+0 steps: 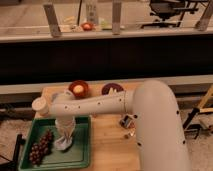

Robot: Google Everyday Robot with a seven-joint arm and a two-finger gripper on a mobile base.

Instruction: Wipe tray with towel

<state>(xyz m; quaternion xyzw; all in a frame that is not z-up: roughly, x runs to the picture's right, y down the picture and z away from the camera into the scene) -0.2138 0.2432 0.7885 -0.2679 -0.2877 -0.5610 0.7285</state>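
Pointing the claw (65,133) straight down onto the pale towel (63,144) lying in the green tray (79,151) on the counter (108,146), just beside the grapes (40,148), with no telling how open or shut.

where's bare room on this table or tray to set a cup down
Bare table between the tray rim and the arm; also the tray's near right corner. Crowded: grapes left, gripper over the towel mid-tray, red bowl behind.

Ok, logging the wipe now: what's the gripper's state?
Gripper: lowered onto the towel inside the green tray; open or closed cannot be told.
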